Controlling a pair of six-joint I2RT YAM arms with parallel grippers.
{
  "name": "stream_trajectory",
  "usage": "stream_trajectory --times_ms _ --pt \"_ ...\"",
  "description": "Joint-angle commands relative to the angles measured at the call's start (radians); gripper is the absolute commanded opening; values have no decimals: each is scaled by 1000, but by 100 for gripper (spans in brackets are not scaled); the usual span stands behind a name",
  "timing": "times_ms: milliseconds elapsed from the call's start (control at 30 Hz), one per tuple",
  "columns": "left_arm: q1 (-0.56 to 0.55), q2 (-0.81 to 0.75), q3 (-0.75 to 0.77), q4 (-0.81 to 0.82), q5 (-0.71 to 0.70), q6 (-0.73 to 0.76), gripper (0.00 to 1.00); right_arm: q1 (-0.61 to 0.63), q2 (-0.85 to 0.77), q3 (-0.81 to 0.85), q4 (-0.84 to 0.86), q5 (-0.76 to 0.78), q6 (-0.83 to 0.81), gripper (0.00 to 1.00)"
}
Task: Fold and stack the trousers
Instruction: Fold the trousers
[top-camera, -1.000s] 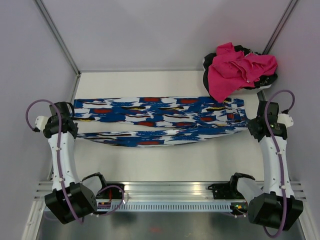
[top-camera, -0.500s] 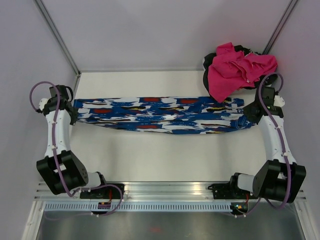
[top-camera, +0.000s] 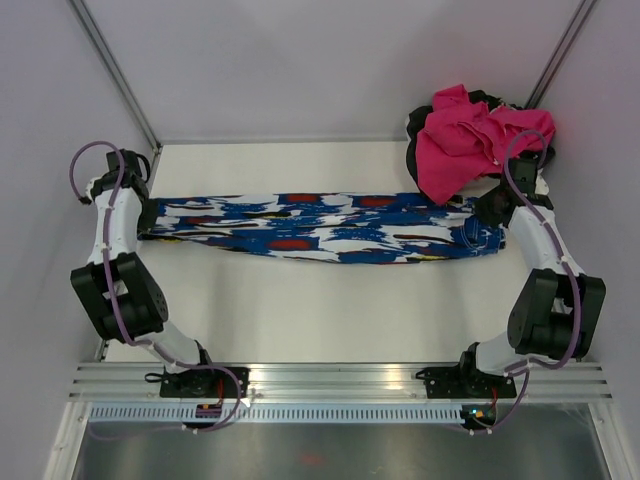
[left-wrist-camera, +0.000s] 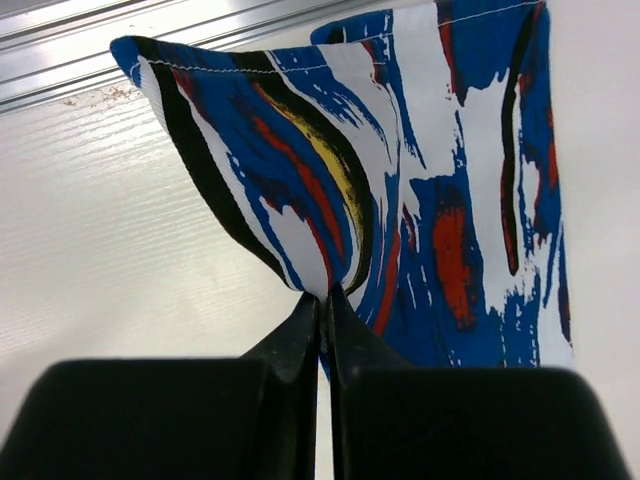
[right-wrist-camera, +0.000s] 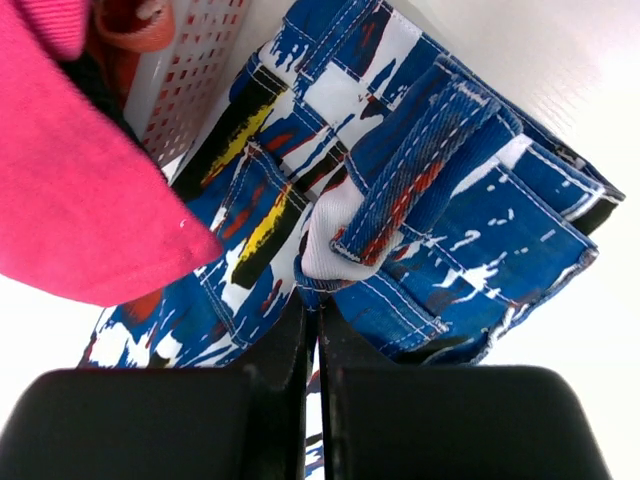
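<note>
The trousers (top-camera: 320, 228) lie folded lengthwise as a long strip across the middle of the desk (top-camera: 330, 310). The hem end is at the left and the waistband end at the right, just beside a pink garment (top-camera: 470, 135) heaped over a perforated white basket (right-wrist-camera: 195, 70) in the far right corner. The jaws of the left arm (top-camera: 108, 235) are closed on the leg fabric a little in from the hem, and the jaws of the right arm (top-camera: 540, 250) are closed on the waistband fabric beside a belt loop.

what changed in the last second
The left gripper and right gripper carried the near edge of the trousers away from the arm bases, over the far half, folding them lengthwise into a narrower strip. Both stayed shut on them; the pink garment did not move.
</note>
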Motion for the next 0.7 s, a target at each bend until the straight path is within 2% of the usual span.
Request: stream_trajectory --times_ms 0,67,167,400,500,667 --pt "41 89 128 51 -321 66 2 -48 32 51 131 229 -37 0" --pt "35 150 176 -56 -375 27 2 -50 58 61 120 233 -37 0" --pt "30 167 227 -112 -411 16 2 -48 76 67 125 231 -38 0" --pt "27 0 167 -51 -464 83 2 -48 53 62 134 246 -66 0" --pt "27 -51 162 -90 -527 60 2 -48 47 47 142 266 -66 0" --pt "27 -48 110 -55 -572 111 2 -50 69 21 165 269 -46 0"
